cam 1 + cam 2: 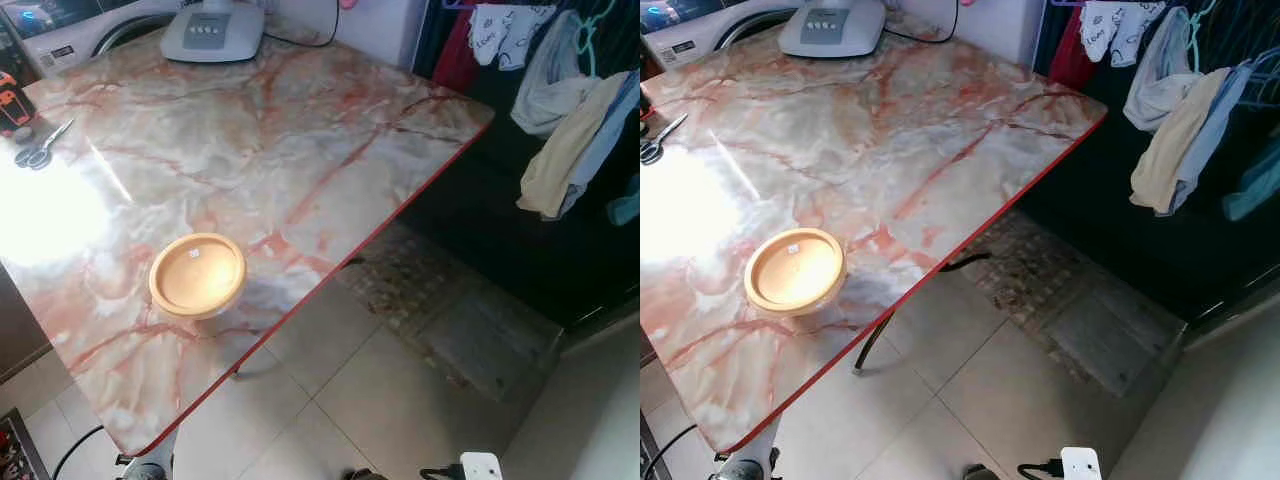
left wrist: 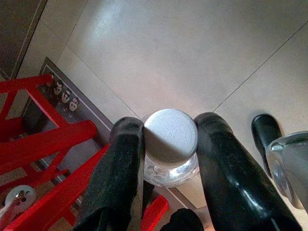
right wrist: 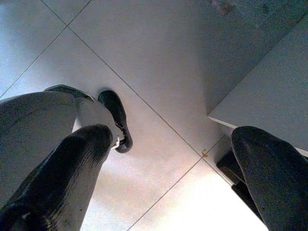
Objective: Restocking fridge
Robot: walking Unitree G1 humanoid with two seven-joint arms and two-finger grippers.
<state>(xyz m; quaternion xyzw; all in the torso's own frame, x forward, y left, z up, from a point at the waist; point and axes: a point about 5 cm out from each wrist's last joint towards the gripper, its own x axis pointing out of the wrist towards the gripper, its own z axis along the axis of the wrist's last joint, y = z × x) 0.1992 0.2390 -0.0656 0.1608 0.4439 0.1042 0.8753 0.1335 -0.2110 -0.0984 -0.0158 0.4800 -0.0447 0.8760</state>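
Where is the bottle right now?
In the left wrist view, the bottle sits clamped between the left gripper fingers, cap toward the camera, held low over the floor tiles beside a red frame.

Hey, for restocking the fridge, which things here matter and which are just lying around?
For the job:
- bottle with a white cap, held between the left gripper fingers
- lidded container on the marble table, possibly

Lying about:
- scissors
- grey appliance
- hanging clothes

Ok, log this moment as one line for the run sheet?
left claw: shut on bottle, over floor | right claw: open, empty | table: lidded container near edge
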